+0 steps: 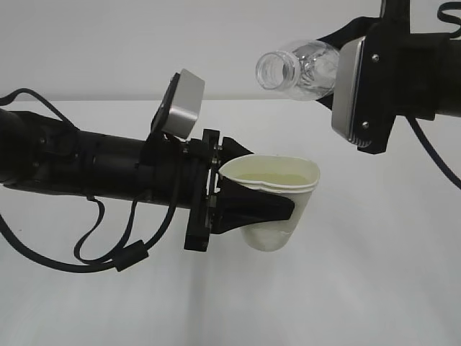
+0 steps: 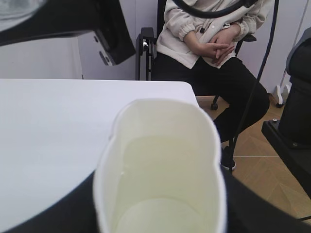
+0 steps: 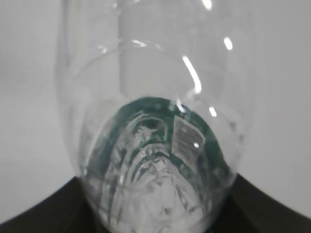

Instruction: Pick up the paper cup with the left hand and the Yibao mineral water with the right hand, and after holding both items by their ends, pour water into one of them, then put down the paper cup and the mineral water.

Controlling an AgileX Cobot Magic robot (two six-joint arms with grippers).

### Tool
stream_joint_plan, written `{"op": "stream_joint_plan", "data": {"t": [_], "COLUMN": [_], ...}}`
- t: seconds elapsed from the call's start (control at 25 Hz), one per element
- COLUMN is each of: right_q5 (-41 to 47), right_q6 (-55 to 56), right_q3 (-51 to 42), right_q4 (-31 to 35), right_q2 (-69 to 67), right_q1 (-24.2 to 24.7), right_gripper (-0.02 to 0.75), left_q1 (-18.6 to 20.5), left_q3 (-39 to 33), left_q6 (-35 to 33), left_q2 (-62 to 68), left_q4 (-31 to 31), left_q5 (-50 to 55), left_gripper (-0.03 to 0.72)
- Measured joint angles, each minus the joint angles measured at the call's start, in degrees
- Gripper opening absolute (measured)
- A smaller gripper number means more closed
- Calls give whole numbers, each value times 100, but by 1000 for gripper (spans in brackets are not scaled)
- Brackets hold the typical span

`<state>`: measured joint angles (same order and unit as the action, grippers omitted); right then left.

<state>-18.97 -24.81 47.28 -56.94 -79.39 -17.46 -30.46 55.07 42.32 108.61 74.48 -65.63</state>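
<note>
Your left end effector squeezes the cup oval, right end effector grips the bottle tipped beside the rim: misaligned mouth risks spilling onto the bench.

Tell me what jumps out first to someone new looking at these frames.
A small white tapered paper cup, squeezed out of round in the left hand, hangs in mid-air above the white table, just right of centre in the exterior view. Up and to its right, the right hand holds a clear ribbed uncapped plastic bottle tipped nearly level, mouth pointing left over the cup. Behind the table, in the left wrist view, a seated person folds their hands.
</note>
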Motion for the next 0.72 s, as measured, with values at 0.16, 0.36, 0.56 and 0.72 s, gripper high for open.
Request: {"op": "stream_joint_plan", "data": {"t": [0.16, 0.36, 0.56, 0.72], "right_q5": [0, 0, -25, -45], "right_q6": [238, 516, 699, 769], "right_q3": [0, 0, 0, 0], "right_q4": [0, 0, 85, 244], "right_q2": [0, 0, 0, 0], "right_q1": [0, 0, 0, 0], "right_gripper": [420, 420, 420, 420], "left_q1": [0, 0, 0, 0], "left_q3": [0, 0, 0, 0], "left_q6": [0, 0, 0, 0], "left_q2": [0, 0, 0, 0], "left_q4": [0, 0, 0, 0], "left_q5": [0, 0, 0, 0], "left_gripper": [351, 348, 346, 345]}}
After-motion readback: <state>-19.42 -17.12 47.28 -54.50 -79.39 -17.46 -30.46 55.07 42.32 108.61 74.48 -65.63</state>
